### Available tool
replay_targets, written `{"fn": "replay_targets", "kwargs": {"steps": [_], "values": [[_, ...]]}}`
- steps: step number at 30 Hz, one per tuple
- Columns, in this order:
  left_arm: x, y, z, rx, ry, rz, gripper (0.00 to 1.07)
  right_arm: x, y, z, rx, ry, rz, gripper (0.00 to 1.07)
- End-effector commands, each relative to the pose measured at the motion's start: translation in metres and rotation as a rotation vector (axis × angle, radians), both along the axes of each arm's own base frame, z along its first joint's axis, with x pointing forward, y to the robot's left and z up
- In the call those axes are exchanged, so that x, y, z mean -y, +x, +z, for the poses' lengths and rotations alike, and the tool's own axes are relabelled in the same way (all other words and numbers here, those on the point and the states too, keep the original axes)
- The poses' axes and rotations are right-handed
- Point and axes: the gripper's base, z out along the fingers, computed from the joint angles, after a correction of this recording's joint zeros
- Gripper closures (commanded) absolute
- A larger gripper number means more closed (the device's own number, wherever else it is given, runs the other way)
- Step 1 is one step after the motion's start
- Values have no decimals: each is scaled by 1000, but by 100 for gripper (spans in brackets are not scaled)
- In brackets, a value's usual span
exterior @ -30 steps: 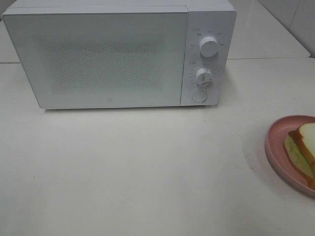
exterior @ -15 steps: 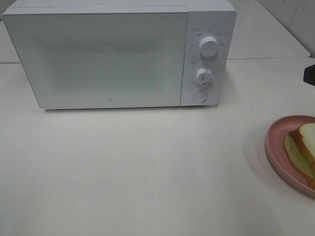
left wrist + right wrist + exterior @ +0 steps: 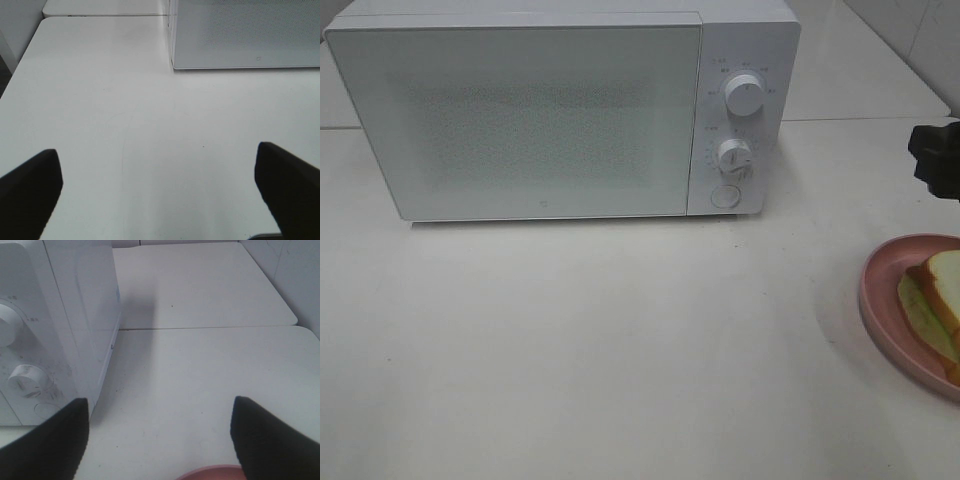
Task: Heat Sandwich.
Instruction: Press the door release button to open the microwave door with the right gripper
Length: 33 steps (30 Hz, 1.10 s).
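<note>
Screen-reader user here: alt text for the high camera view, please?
A closed white microwave stands on a white table. At the right edge, a sandwich lies on a pink plate, a black claw beyond it.

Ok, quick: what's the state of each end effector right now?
Left end effector: open, holding nothing.
Right end effector: open, holding nothing.

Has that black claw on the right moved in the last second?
Yes. The right claw has come in from the right edge of the overhead view, toward the microwave, beyond the pink plate.
</note>
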Motion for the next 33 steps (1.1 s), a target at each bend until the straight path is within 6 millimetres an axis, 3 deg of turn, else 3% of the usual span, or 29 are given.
{"fn": "replay_targets", "kwargs": {"steps": [1,22,33], "values": [[0,-4,0,34,-3,-2,6,-5,5,-3,33,-30,16,32],[0,-4,0,34,-3,-2,6,-75,15,-37,122,-50,69,32],[0,-4,0,34,-3,-2,6,-112,12,-62,69,-56,87,32]]}}
